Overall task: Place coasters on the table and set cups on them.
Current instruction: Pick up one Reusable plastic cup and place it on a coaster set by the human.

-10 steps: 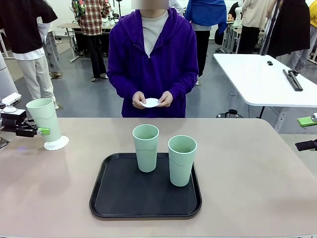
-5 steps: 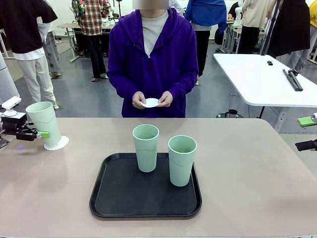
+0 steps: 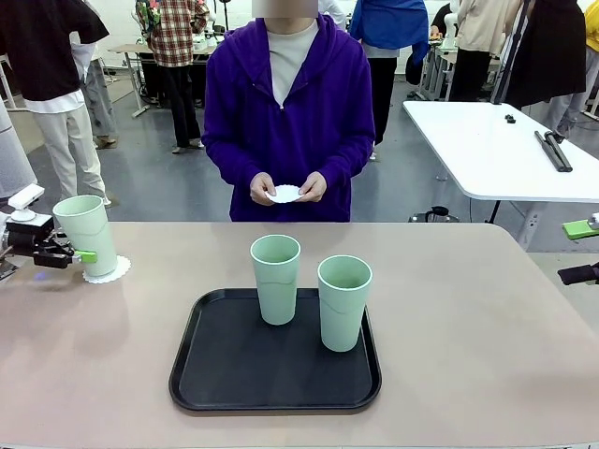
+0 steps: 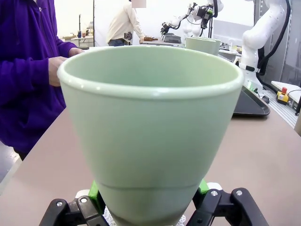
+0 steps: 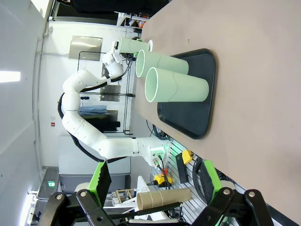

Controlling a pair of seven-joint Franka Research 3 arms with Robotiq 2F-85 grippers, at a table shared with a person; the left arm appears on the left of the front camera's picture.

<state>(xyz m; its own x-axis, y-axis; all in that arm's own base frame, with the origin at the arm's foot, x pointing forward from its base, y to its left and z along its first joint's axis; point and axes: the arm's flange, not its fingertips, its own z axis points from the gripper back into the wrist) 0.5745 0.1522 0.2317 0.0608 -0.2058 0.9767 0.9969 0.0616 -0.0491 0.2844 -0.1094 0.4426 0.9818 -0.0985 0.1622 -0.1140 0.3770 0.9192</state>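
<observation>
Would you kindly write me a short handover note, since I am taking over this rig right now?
Left gripper: shut on a cup, which leans slightly over a coaster near the left edge of the table; contact unclear.
Right gripper: open, holding nothing, off to the right.
Two cups stand on the black tray. The person's hands hold a second coaster.
Done: one coaster laid.
Left: release this cup, lay more coasters, move the tray cups onto them.
</observation>
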